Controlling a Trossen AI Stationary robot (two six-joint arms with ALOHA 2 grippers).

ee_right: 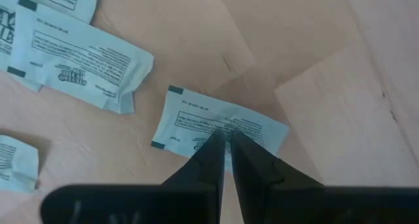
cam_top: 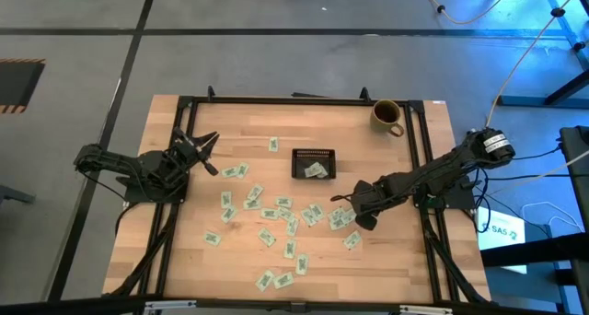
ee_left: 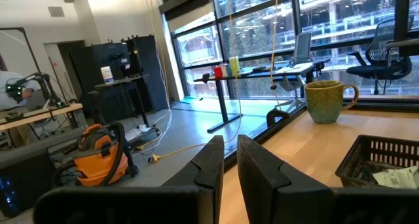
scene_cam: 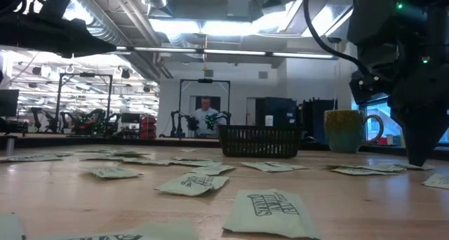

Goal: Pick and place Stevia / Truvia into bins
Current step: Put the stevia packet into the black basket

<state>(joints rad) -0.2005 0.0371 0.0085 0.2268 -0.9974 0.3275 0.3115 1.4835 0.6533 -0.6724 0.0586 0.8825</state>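
Down at the right hand, the fingertips are just above the middle of one sweetener packet lying flat on the worktop, just beside the black tray. It is pale green, creased, with dark print and dark corner marks. Its long axis runs crosswise to the fingers. More packets lie scattered around the tray. The left hand, nearly closed and empty, hangs well apart from the tray.
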